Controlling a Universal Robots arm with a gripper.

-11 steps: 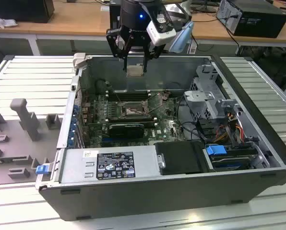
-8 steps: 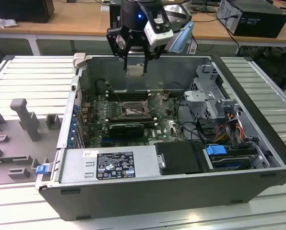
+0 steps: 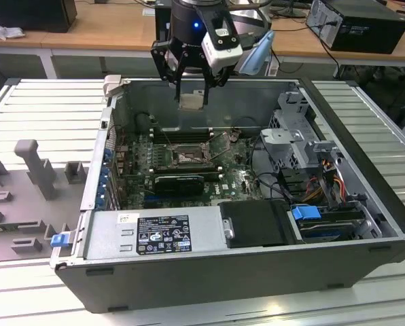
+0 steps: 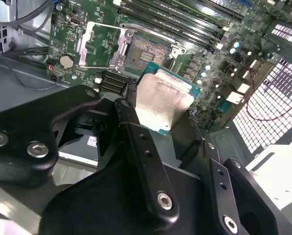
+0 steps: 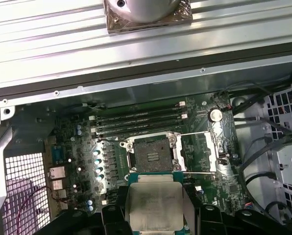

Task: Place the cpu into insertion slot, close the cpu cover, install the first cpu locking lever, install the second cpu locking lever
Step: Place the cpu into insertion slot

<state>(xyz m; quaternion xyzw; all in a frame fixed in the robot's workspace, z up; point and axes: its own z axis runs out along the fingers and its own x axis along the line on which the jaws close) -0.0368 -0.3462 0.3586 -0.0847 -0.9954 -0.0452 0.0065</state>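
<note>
1. The gripper (image 3: 191, 95) is pinching the cpu (image 3: 191, 101) by its edges.
2. In the exterior view, the cpu is hovering at 12 o'clock from the uncovered insertion slot (image 3: 187, 157), well apart.

Slatted metal table (image 3: 46, 102), open computer case (image 3: 257, 272), grey fixture tray (image 3: 26, 210)

Open path to insertion slot (image 4: 145, 54); cpu cover (image 4: 85, 44) aside.

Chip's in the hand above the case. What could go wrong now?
1. The insertion slot lies uncovered; if the cpu, gripped by its edges in the hand, lands skewed, pins could bend.
2. The cpu cover is flipped open beside the slot; the hand might snag it going down.
</note>
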